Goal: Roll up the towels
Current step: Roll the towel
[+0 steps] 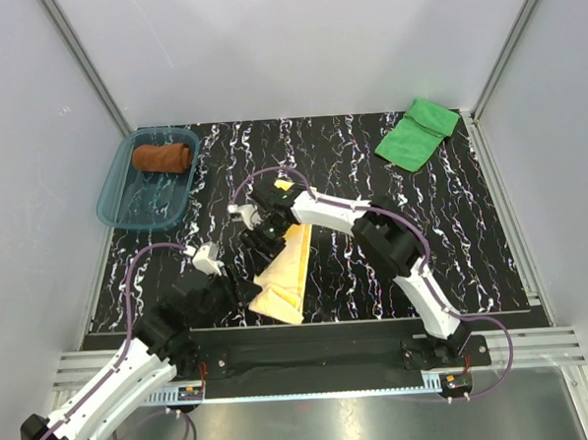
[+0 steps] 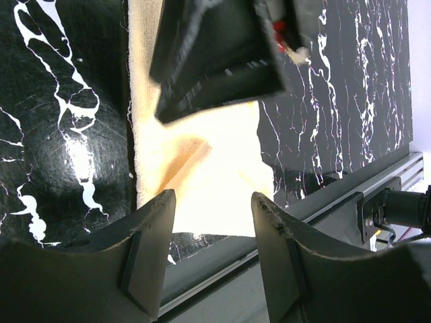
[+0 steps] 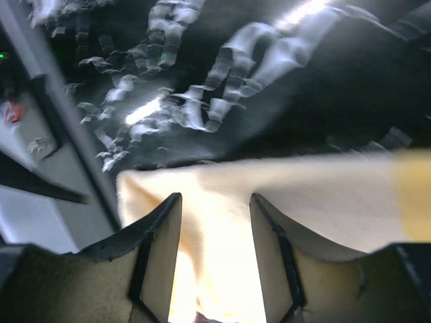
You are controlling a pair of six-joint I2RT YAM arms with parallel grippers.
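1. Left gripper (image 2: 214,198) hangs low with its jaws parted and nothing between them. The pale yellow towel (image 1: 287,275) lies just beyond its fingertips, and the gripper sits by the cloth's near left corner.
2. The right gripper (image 3: 215,198) is also spread, low over the yellow towel's left edge and farther from the arm bases. Cloth shows in the gap between its fingers; whether the pads touch it, I cannot tell.
3. The yellow towel lies near the middle of the black marbled table (image 1: 376,275), slightly to the left. It is folded into a long strip, with one end at the near edge and the other end pointing far.
4. The rust-brown towel (image 1: 162,157) is rolled up and lies in the far end of the teal tray (image 1: 116,205), at the far left corner.
5. The green towel (image 1: 418,133) lies loosely folded at the far right corner, well apart from both grippers.
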